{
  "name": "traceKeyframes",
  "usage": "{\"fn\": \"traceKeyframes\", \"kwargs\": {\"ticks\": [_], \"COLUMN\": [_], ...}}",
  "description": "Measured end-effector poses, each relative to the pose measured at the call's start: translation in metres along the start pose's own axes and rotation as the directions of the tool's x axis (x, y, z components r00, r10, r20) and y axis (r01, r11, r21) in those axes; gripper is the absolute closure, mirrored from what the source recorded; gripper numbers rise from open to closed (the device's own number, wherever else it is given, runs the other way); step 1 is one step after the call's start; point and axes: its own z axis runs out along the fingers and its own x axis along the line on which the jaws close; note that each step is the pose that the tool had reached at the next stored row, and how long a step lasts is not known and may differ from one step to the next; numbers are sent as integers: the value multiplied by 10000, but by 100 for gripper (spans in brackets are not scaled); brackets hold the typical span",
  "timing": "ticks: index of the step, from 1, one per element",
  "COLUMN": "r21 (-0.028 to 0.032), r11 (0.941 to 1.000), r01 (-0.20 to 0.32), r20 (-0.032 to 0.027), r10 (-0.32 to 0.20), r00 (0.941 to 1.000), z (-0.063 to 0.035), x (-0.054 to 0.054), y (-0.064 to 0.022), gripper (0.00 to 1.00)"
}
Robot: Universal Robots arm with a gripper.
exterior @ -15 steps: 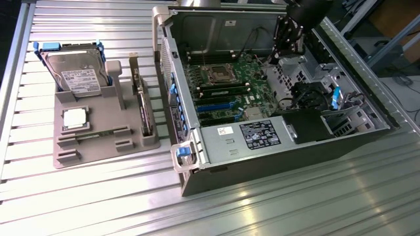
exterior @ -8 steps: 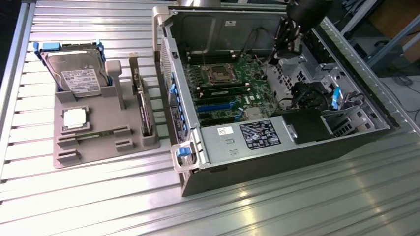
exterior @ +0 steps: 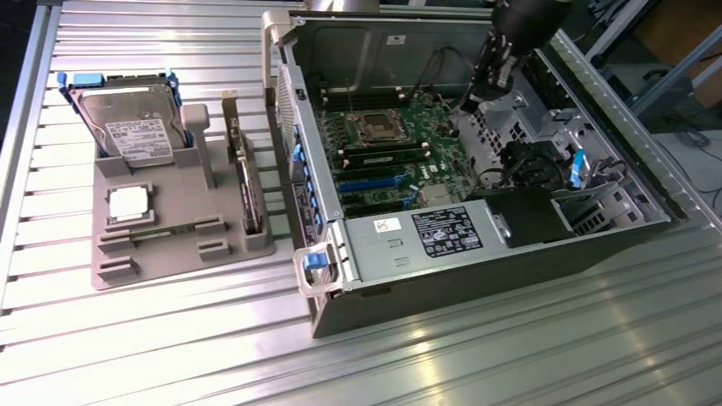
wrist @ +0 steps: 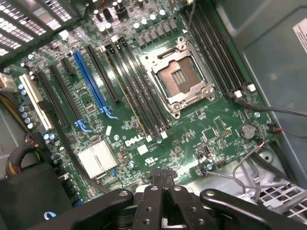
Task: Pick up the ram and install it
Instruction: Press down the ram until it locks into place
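Presently, the ram: a thin, narrow dark-green stick standing on its long edge between slotted holders near the front of the grey moulded tray, untouched.

- Processor chip: square, silver, seated flat in the tray just behind the ram.
- Hard drive: metal body with a white label and blue rails, leaning at the tray's far end.
- Expansion card: wider board standing on edge in a slot on the tray's side nearest the case.
- Tabletop: ribbed, shiny metal slats.
- Computer case: dark steel tower laid on its side, panel off, beside the tray on the exterior view's right.
- Motherboard: green, with long black slots, one blue slot and an open metal-framed socket.
- Gripper: black, hanging inside the case above the motherboard, well apart from the ram; fingers pressed together, holding nothing.
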Motion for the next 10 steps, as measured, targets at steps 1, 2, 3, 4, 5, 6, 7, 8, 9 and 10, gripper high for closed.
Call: {"fn": "traceKeyframes", "kwargs": {"ticks": [1,2,3,4,5,6,7,8,9,10], "r21": [0,-1,-4,-6,-7,-8,-12,-13,-15,-18], "r11": [9999,9994,9989,9982,9974,9963,9930,9884,9853,9817], "r01": [-121,-349,-478,-597,-718,-858,-1184,-1519,-1706,-1906], "r20": [-1,0,5,8,9,10,15,15,17,20], "r10": [121,349,478,597,718,858,1184,1519,1706,1906], "r00": [9999,9994,9989,9982,9974,9963,9930,9884,9853,9817], "z": [0,1,1,2,1,1,2,2,2,2], "x": [0,0,0,0,0,0,0,0,0,0], "y": [0,0,0,0,0,0,0,0,0,0], "gripper": [89,89,89,89,89,89,89,89,89,89]}}
